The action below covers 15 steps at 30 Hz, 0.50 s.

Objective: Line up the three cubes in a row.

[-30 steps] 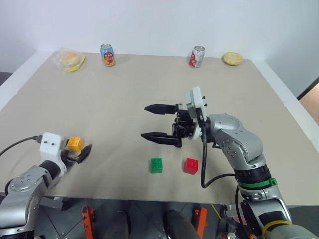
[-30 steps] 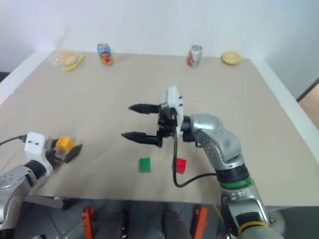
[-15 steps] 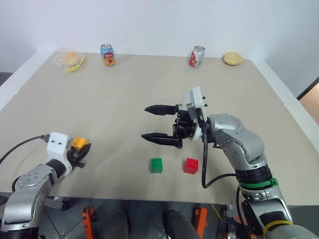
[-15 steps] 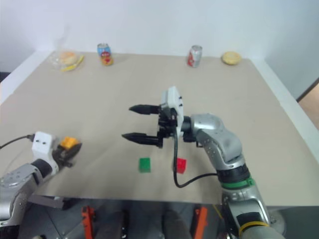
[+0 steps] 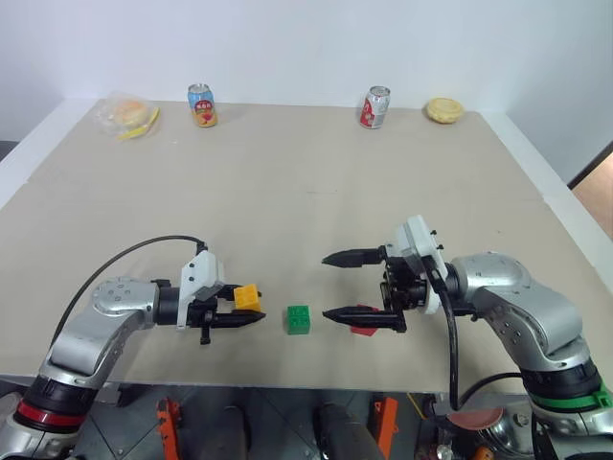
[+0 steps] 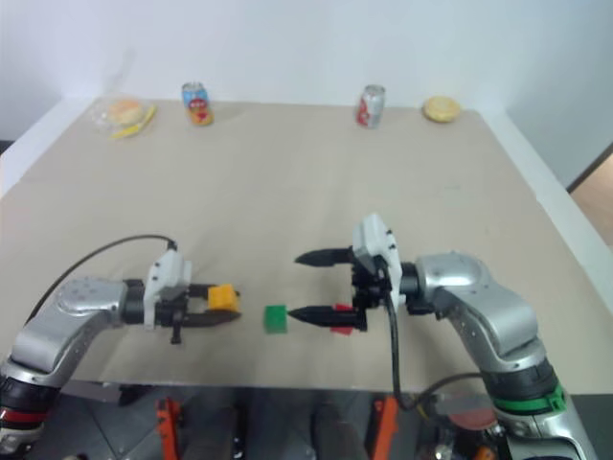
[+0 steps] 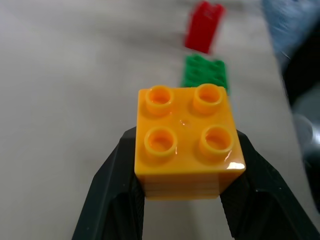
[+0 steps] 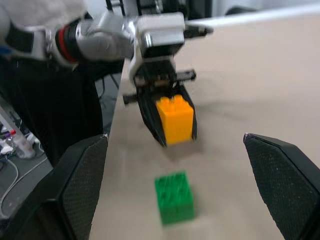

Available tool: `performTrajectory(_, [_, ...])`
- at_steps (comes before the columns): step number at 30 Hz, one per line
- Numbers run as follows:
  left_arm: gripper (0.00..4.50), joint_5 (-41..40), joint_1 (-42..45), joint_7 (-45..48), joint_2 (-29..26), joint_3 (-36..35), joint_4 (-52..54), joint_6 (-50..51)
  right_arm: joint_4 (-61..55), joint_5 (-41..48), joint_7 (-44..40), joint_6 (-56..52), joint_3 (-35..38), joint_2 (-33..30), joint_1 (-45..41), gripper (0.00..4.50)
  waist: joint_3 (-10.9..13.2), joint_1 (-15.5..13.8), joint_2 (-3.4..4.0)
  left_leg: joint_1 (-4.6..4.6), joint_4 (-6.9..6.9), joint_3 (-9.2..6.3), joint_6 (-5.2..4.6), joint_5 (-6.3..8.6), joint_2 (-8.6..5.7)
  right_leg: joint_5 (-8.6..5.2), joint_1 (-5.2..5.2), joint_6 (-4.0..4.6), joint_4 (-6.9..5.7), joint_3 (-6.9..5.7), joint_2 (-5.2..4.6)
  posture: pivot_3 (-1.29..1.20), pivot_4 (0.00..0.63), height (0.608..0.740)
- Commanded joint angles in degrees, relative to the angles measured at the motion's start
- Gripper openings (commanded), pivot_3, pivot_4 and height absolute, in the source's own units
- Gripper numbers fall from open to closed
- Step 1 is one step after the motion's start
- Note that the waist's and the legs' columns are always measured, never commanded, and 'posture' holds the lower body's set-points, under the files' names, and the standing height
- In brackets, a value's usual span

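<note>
A wide tan bench (image 5: pixel 287 182) is seen, and the objects are spread over it. At its far edge four things are set in a line: a bagged food item (image 5: pixel 127 114) at the far left corner, a blue drink can (image 5: pixel 202 105) just to its right, a red drink can (image 5: pixel 374 107) further right, and a round yellowish food item (image 5: pixel 444 110) near the far right corner. All four are well apart from the cubes, which are grouped near the front edge.

The right hand (image 5: pixel 343 287) is held over the front of the bench, pointed toward the robot's left, its two black fingers spread wide with nothing between them. Its lower finger is seen crossing just in front of the red cube (image 5: pixel 364 322), which is lying on the bench and is partly hidden by that finger.

The left hand (image 5: pixel 244 310) is pointed toward the robot's right and is closed on the yellow-orange cube (image 7: pixel 187 141), which is clamped by its sides between the two fingers with its studs turned upward.

The green cube (image 5: pixel 299 319) is resting on the bench between the two hands, just to the right of the yellow-orange cube and near the red cube. From the left wrist view, the green cube and the red cube are seen beyond the held cube.
</note>
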<state>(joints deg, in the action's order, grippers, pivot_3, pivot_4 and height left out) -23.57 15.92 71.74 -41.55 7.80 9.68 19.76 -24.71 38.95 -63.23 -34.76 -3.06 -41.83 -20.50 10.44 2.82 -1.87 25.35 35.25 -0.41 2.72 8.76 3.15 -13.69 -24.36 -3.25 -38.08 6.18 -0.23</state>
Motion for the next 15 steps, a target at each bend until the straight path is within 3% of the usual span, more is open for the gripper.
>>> performTrajectory(1, [1.38,2.10,2.33,5.42,-0.73,2.29,-3.87,-5.37,-4.61,1.18,2.50,-0.06,4.21,-1.31,1.33,4.50,0.00,-0.01,0.00,0.01,0.01,0.00,0.00,0.00,0.00,0.00,0.00,0.00,0.00,0.00,0.00,0.00,0.150,0.736])
performTrajectory(15, [1.38,6.02,6.19,11.19,0.55,3.81,-16.14,-13.02,-8.63,2.87,6.96,-1.24,6.58,-2.18,4.85,4.50,0.00,-0.08,-0.01,0.03,0.09,-0.01,0.00,0.00,0.00,0.02,0.04,-0.03,0.00,0.00,-0.02,0.00,0.150,0.736])
